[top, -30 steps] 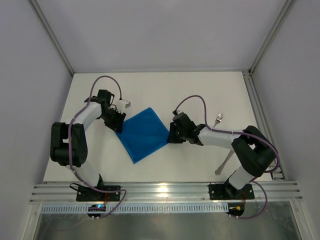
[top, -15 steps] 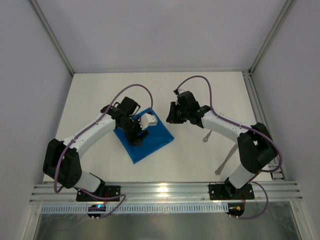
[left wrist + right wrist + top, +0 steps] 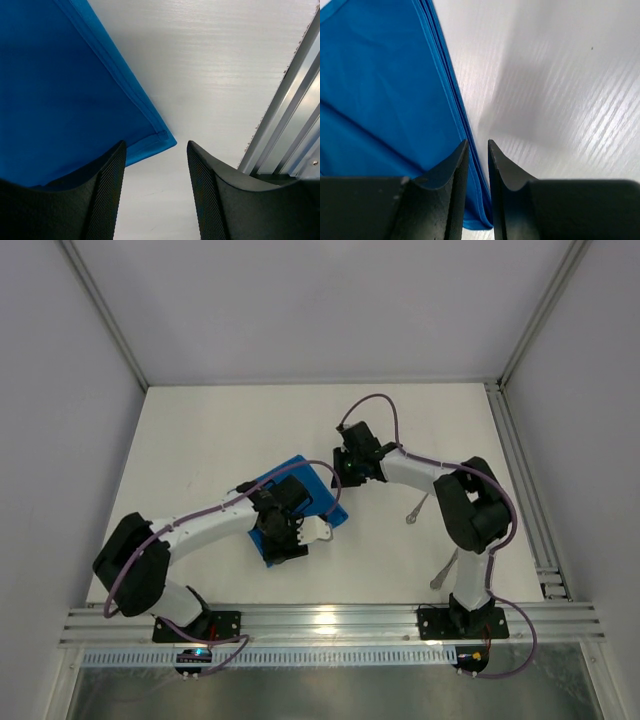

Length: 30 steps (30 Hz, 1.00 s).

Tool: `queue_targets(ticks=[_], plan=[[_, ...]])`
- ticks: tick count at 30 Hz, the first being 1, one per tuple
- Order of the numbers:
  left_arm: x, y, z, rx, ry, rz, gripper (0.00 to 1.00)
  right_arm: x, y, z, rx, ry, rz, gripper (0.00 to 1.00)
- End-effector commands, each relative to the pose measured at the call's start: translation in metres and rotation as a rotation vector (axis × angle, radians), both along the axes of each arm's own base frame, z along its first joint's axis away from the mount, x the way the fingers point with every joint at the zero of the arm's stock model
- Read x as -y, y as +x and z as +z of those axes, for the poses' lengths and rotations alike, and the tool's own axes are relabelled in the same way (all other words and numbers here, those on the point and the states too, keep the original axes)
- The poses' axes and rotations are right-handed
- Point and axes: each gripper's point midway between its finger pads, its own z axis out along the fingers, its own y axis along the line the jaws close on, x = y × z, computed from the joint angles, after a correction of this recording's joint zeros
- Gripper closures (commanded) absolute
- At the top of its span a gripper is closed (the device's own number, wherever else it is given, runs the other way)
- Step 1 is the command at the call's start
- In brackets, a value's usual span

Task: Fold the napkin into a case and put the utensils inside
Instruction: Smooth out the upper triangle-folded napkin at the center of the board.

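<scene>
The left pincer [image 3: 156,148] is standing open, its two black fingers [image 3: 107,195] apart with a blue corner of the napkin and white table [image 3: 215,75] showing between them. It is hovering right at a corner of the napkin [image 3: 60,85], and one finger is covering a bit of the cloth's edge. The right pincer [image 3: 478,146] is showing only a thin slit between its fingers. The napkin's edge is running into that slit, and I cannot tell whether it is pinching the cloth or just hanging over it. The napkin is bright blue and plain, lying flat, with a sewn hem and several layers stacked along one side. From above it is sitting near the middle of the table, a little to the left, turned like a diamond. The left arm [image 3: 210,525] is reaching across it and hiding a big part of it, with the left pincer at its near side and the right pincer at its far right edge. One silver utensil [image 3: 414,511] is lying on the table to the right, apart from the napkin, and a second utensil [image 3: 445,570] is lying nearer the metal rails [image 3: 320,622]. The right arm [image 3: 470,505] is bending over both and hiding one end of each.
</scene>
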Motion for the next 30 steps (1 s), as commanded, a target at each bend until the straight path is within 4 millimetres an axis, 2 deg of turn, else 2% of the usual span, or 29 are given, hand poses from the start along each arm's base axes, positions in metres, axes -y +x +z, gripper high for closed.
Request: queue_targets(ticks=[1,8,14,18,20,25,30], plan=[[-0.003,0.003,-0.011,0.015,0.027,-0.021,0.46,-0.003,0.022,0.010,0.054,-0.030,-0.005,0.74],[-0.004,-0.003,-0.022,-0.025,0.040,-0.035,0.53,-0.008,0.023,0.000,0.041,-0.014,-0.005,0.74],[-0.009,0.004,-0.028,0.005,0.068,-0.029,0.63,-0.008,0.020,-0.009,0.024,-0.009,-0.004,0.74],[-0.011,0.003,-0.034,0.006,0.075,-0.028,0.76,-0.007,0.018,-0.010,0.026,-0.001,-0.011,0.75],[-0.010,0.001,-0.033,-0.004,0.069,-0.031,0.80,-0.007,0.017,-0.010,0.026,0.002,-0.009,0.74],[-0.008,-0.006,-0.028,-0.036,0.050,-0.038,0.99,-0.006,0.016,-0.008,0.029,0.003,-0.008,0.74],[-0.010,-0.014,-0.018,-0.058,0.035,-0.039,1.00,-0.007,0.015,-0.004,0.036,0.011,0.000,0.74]])
